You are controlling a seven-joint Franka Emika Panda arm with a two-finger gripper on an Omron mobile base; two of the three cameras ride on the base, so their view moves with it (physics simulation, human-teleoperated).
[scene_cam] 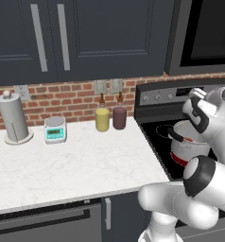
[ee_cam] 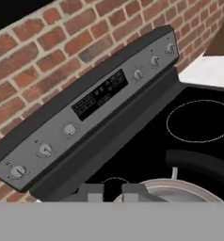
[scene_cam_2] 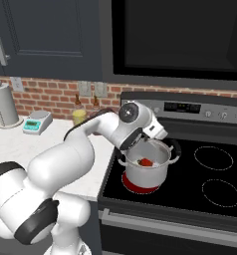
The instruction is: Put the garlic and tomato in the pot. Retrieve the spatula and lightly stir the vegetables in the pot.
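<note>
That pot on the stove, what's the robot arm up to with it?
The white arm is bent over the steel pot, which sits on a glowing red front burner of the stove. A red tomato lies inside the pot, with something pale beside it that could be the garlic. The claw hangs open just above the pot's rim, holding nothing that I can see.

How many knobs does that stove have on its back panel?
6. On the stove's panel, the hand view shows three knobs one side of the display and three knobs the other.
</note>
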